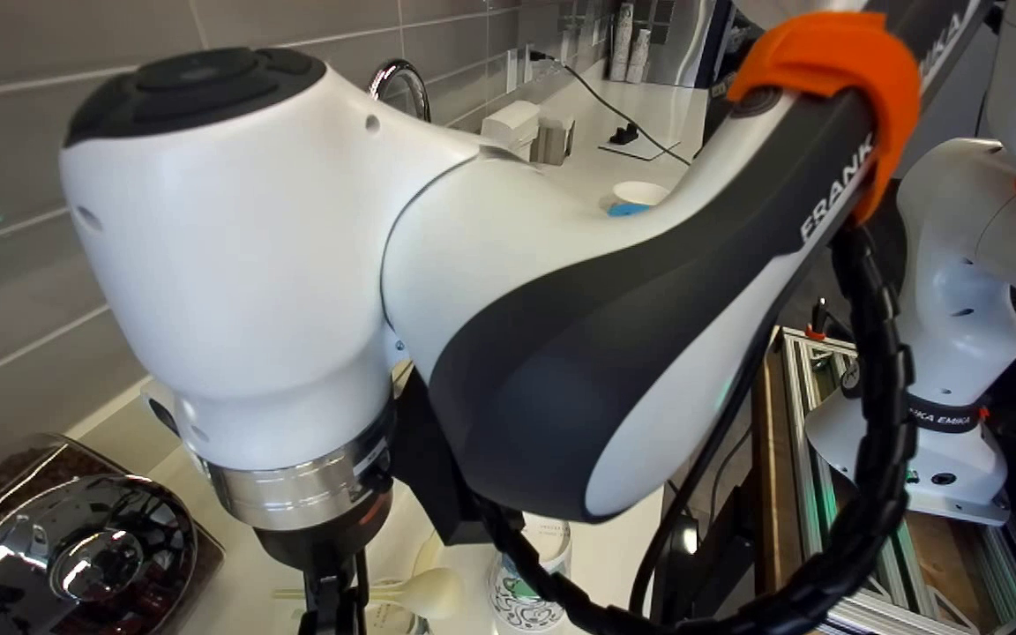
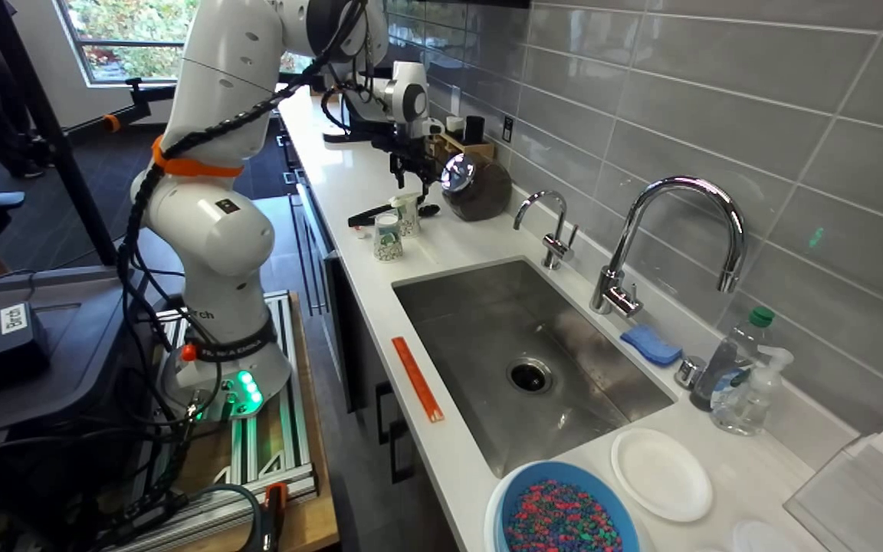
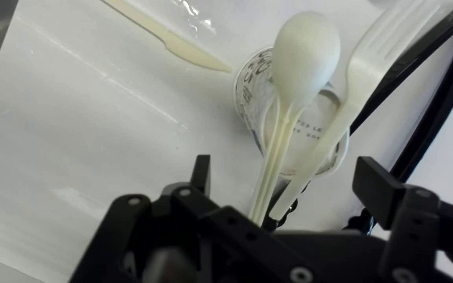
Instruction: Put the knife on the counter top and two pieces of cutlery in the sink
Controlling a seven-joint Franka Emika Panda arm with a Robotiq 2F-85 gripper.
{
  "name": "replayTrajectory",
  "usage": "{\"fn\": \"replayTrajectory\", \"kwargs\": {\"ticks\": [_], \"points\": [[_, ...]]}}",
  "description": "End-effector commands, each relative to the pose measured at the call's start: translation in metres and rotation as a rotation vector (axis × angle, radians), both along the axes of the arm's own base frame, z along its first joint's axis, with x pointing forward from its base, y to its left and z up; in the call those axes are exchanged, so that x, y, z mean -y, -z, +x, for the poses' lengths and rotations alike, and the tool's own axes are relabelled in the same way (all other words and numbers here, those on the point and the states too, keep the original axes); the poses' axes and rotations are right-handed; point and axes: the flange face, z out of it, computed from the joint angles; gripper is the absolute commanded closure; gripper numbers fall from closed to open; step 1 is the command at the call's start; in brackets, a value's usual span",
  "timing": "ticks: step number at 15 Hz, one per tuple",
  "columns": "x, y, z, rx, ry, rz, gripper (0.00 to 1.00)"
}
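One knife, diagonal in the wrist view, tip toward a cup, fingers wide apart.

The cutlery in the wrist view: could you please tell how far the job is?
Done, it seems: the knife lies on the counter top. In hand: nothing; the gripper is open. Left: the spoon and fork, seen over a cup, should go into the sink.

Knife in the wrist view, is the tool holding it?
No, the knife lies on the counter top, apart from the open tool.
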Motion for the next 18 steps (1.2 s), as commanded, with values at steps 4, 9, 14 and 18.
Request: {"fn": "replayTrajectory", "kwargs": {"ticks": [4, 9, 14, 18], "points": [[-0.0053, 0.0102, 0.0006, -0.005, 0.016, -0.008, 0.16], [-0.0078, 0.0123, 0.0001, -0.011, 0.011, -0.009, 0.14], [-0.0105, 0.014, -0.0016, -0.015, 0.005, -0.01, 0.18], [-0.0108, 0.0142, -0.0014, -0.015, 0.005, -0.01, 0.5]]}}
